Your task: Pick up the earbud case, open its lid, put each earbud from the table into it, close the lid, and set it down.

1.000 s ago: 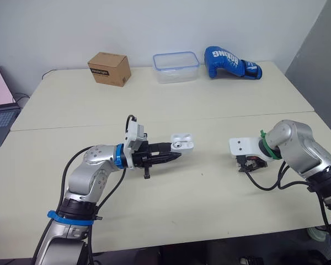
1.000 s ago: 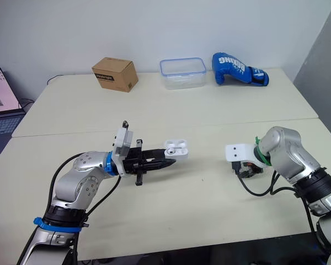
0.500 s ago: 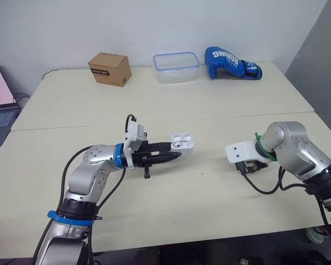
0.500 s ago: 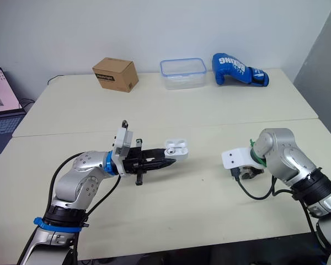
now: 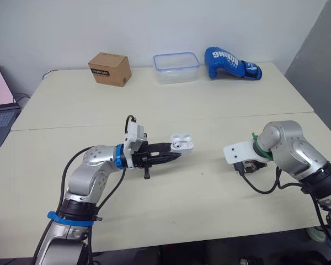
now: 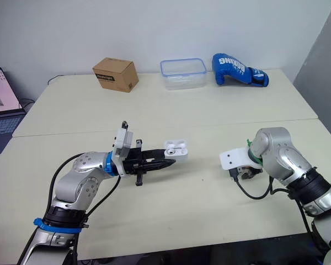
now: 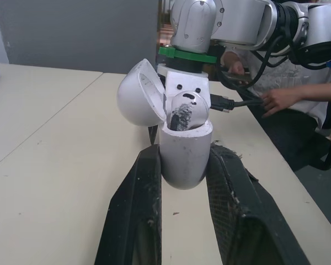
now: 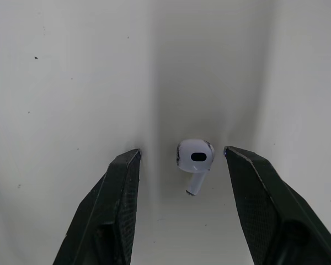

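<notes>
**Right arm crept inward over the loose earbud**

Over the last second the right arm slid a little toward the middle of the table (image 5: 171, 105), while the left arm and what it carried stayed put. The right gripper (image 8: 182, 152) hung over the earbud (image 8: 195, 156) with its fingers spread wide, one on either side and neither touching it. The earbud lay flat on the table between them, nearer one finger than the other.

The left gripper (image 5: 176, 150) was clamped on the case (image 7: 186, 149), holding it off the table out in front of the robot. The lid (image 7: 140, 94) was tipped back, and what looked like a second earbud (image 7: 183, 110) was already seated inside.

The step in hand seemed to be the pick of the loose earbud. Doing it well would probably mean shifting the right gripper sideways first, so that the earbud sat midway between the fingers. Otherwise the nearer finger might shove it before the other arrived. A straight descent should follow, stopping just short of pressing on the table.

The fingers would likely do best closing across the rounded head rather than the thin stem. The squeeze should be slow and light, since so small and smooth a thing could squirt out sideways. The left gripper would do well to hold the case steady, so that the free socket was easy to reach.
</notes>
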Tool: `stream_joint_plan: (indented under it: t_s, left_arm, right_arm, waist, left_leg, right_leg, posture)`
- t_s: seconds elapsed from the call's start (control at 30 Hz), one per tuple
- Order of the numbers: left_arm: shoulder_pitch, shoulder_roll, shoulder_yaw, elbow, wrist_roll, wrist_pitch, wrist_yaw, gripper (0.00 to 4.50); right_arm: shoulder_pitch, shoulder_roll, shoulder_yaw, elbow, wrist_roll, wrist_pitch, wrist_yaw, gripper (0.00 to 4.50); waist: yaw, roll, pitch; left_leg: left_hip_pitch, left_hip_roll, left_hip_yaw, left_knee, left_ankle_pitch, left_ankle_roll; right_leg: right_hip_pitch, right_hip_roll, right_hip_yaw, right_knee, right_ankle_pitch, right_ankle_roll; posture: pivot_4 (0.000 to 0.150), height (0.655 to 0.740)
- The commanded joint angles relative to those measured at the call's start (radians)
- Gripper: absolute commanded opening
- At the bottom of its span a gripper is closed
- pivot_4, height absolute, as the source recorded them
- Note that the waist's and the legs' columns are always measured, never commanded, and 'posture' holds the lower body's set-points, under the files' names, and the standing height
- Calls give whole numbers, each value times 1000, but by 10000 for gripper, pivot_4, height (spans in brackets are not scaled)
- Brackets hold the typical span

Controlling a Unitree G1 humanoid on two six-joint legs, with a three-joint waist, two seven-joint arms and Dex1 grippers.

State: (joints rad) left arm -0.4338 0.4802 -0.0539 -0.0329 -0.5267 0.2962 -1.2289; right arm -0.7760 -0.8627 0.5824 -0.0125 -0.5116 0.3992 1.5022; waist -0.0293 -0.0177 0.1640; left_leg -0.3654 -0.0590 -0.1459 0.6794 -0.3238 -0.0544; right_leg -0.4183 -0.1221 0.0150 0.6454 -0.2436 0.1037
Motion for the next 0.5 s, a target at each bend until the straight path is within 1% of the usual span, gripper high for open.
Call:
stream_joint_plan:
  t_s: [0.03, 0.33, 0.4, 0.47, 0.5]
  left_arm:
    - [-4, 0, 2, -36, -2, -20, 3, 7743]
    - [0, -5, 0, -36, 3, -24, 9, 7743]
    - [1, -4, 1, -37, 3, -23, 10, 7743]
    - [2, -4, 1, -38, 3, -23, 11, 7743]
    - [3, -4, 1, -38, 3, -23, 12, 7743]
  right_arm:
    - [-5, -1, 23, 18, -49, -12, 9, 24877]
    - [-16, 13, 33, 30, -73, -20, 29, 24877]
    - [-15, 10, 34, 30, -75, -23, 34, 21140]
    - [-15, 9, 34, 30, -77, -24, 36, 16382]
    - [-15, 8, 35, 30, -78, -25, 36, 16382]
  waist:
    - [0, 0, 0]
    - [0, 0, 0]
    - [0, -1, 0]
    - [0, -1, -1]
    - [0, -1, -1]
  left_leg:
    - [0, 0, 0, 0, 0, 0]
    - [0, 0, 0, 0, 0, 0]
    - [0, 0, 0, 0, 0, 0]
    - [0, 0, 0, 0, 0, 0]
    - [1, 0, 0, 0, 0, 0]
  right_leg:
    - [0, 0, 0, 0, 0, 0]
    - [0, 0, 0, 0, 0, 0]
    - [0, 0, 0, 0, 0, 0]
    - [0, 0, 0, 0, 0, 0]
    - [0, 0, 0, 0, 0, 0]
  posture:
    - [1500, 7307]
    - [1500, 7307]
    - [1500, 7307]
    - [1500, 7307]
    - [1500, 7307]
